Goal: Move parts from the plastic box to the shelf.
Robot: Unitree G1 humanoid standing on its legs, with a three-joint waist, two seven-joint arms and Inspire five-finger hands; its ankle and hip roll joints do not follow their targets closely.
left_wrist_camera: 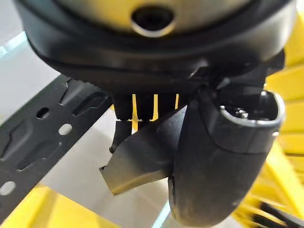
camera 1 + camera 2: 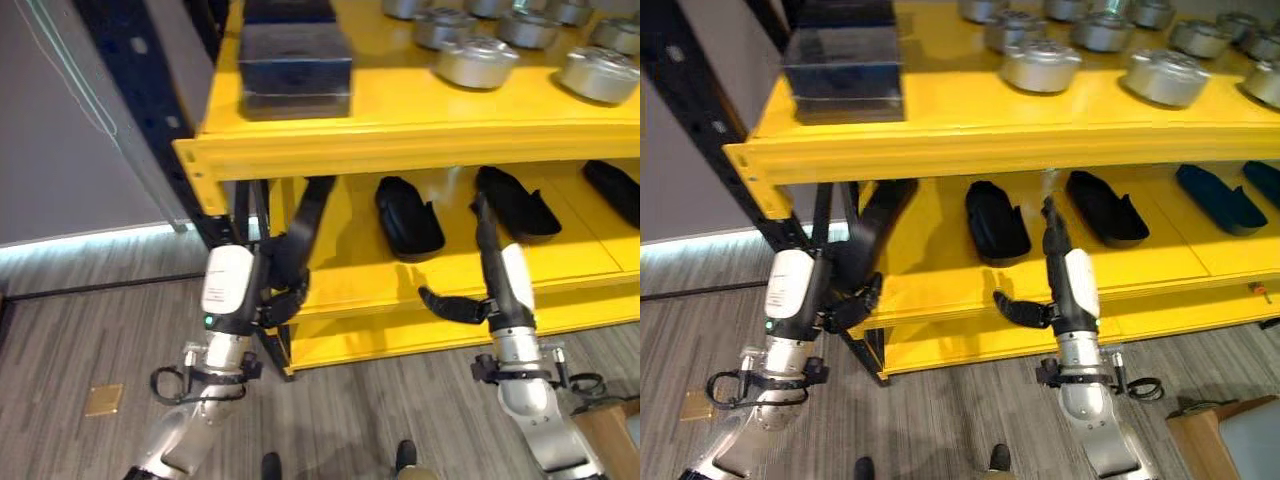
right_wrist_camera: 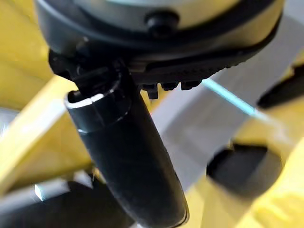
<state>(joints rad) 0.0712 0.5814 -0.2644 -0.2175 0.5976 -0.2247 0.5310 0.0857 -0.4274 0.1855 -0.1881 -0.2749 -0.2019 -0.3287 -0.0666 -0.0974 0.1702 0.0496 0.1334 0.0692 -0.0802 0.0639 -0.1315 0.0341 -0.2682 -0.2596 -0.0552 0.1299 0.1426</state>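
The yellow shelf (image 2: 420, 135) stands in front of the robot, with two levels in view and part of a third below them. On the upper level, at the left, sits a dark plastic box (image 2: 295, 62), and to the right of it several round silver metal parts (image 2: 478, 62) stand in rows. On the lower level lie long black parts: one black part (image 2: 408, 215) near the middle, a second black part (image 2: 517, 203) just to the right of it, and more of them further right (image 2: 1220, 198). A dark blue upright post (image 2: 150, 110) carries the shelf on the left side.

The left hand (image 2: 285, 265) is raised at the left end of the lower level, just under the front edge of the upper level. Its fingers (image 2: 312, 205) hold a black part that reaches up and away into the lower level, and the thumb (image 2: 283, 303) stands out to the right, near the front edge of the lower board. In the left wrist view the fingers (image 1: 142, 107) look bent and this hand is nearly closed on the black part.

The right hand (image 2: 500, 265) is raised in front of the lower level, between the two black parts. Its fingers (image 2: 484, 225) point up and far, straight, and their tips are close to the left side of the second black part; I cannot tell if they touch it. The thumb (image 2: 450, 303) sticks out to the left, over the front edge of the lower board. This hand is open and holds nothing.

A wooden floor (image 2: 90, 330) lies under the shelf, and a grey wall (image 2: 60, 120) is at the far left. At the near right corner, a brown box (image 2: 1220, 440) stands on the floor.
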